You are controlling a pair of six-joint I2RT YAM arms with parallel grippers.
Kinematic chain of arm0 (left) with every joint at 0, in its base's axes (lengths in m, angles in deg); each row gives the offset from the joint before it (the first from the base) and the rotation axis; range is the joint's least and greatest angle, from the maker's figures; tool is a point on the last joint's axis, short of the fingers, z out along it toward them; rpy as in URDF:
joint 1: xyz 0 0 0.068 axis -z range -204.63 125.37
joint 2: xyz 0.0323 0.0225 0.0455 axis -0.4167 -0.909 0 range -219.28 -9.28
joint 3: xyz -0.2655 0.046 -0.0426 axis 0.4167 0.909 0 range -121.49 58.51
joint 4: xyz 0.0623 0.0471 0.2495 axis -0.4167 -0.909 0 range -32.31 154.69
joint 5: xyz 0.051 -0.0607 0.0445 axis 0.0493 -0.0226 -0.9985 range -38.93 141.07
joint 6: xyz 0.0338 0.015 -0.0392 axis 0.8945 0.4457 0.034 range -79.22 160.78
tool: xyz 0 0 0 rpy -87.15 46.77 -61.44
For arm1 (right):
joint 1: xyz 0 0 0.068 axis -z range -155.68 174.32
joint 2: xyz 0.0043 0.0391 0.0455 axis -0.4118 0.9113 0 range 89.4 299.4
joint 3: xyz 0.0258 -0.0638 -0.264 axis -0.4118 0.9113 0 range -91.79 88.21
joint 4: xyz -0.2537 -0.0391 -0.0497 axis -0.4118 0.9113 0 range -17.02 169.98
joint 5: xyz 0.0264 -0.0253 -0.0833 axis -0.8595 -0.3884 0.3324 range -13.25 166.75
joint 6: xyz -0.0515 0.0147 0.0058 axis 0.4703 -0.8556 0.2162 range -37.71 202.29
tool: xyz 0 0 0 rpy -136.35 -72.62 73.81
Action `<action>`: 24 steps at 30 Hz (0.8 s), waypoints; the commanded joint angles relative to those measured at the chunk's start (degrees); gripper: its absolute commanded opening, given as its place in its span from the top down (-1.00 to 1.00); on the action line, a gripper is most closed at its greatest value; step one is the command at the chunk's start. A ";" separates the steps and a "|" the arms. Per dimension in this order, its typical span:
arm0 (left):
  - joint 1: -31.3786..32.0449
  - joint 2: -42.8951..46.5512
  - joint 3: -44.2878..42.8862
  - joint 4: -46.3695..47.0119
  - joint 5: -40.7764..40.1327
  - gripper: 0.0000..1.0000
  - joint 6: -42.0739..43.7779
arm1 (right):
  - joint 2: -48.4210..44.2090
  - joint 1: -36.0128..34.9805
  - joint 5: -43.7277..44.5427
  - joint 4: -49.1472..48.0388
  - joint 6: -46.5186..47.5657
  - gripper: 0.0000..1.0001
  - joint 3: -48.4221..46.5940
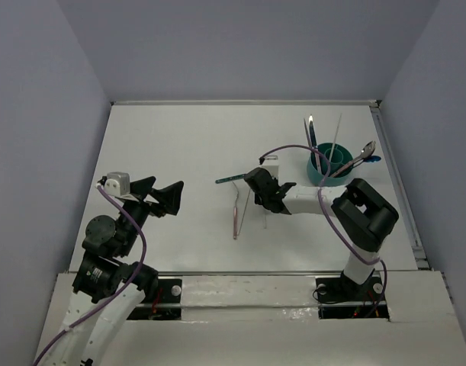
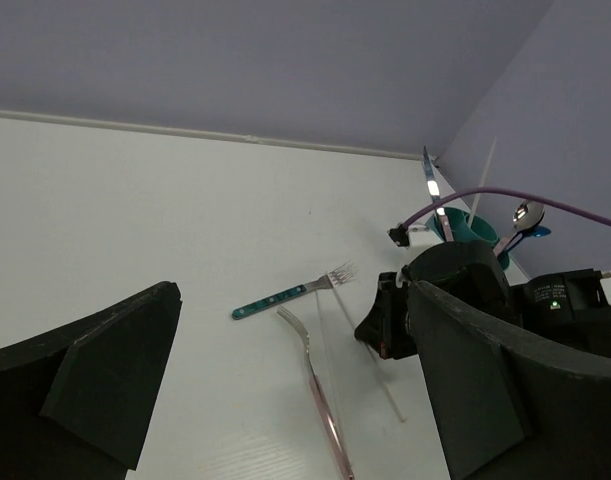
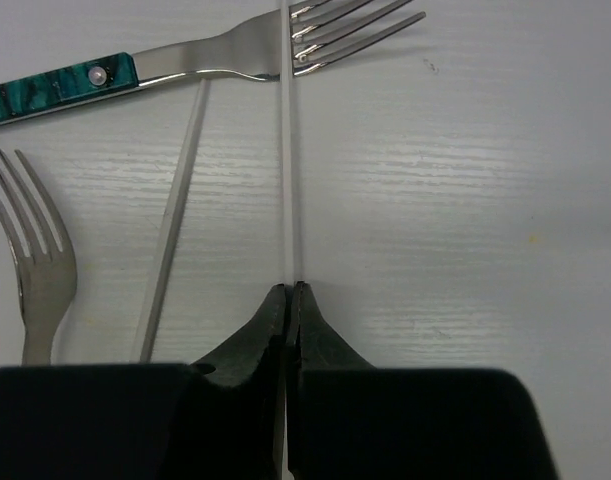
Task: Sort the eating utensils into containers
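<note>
My right gripper (image 3: 292, 290) is shut on a thin white chopstick (image 3: 288, 150) lying flat on the table; the stick runs from the fingertips to the tines of a teal-handled fork (image 3: 185, 62). A second pale stick (image 3: 175, 230) lies just left of it, and a silver fork (image 3: 40, 270) further left. In the top view the right gripper (image 1: 265, 194) is low at mid-table, left of the teal cup (image 1: 329, 165). The cup holds a knife (image 1: 311, 133), a white stick (image 1: 337, 130) and a silver spoon (image 1: 362, 156). My left gripper (image 1: 160, 194) hangs open and holds nothing.
The pinkish-handled fork (image 1: 236, 213) and the teal-handled fork (image 1: 233, 179) lie between the two arms. A purple cable (image 1: 324, 202) loops over the right arm beside the cup. The table's right rim (image 1: 396, 191) runs close behind the cup.
</note>
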 commanded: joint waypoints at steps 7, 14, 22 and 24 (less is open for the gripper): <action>0.41 0.78 -1.47 1.91 0.40 -0.98 0.16 | -10.91 0.02 2.79 1.12 6.37 1.00 -0.86; 0.41 1.14 -1.47 1.82 0.40 -0.98 0.25 | -27.00 10.30 4.72 -14.78 13.75 1.00 3.27; 0.41 1.14 -1.56 2.08 0.40 -0.98 0.42 | -32.12 21.55 13.33 -35.52 27.53 1.00 7.58; 0.41 1.05 -1.56 2.08 0.40 -0.98 0.42 | -30.37 24.71 15.09 -40.71 29.57 1.00 8.02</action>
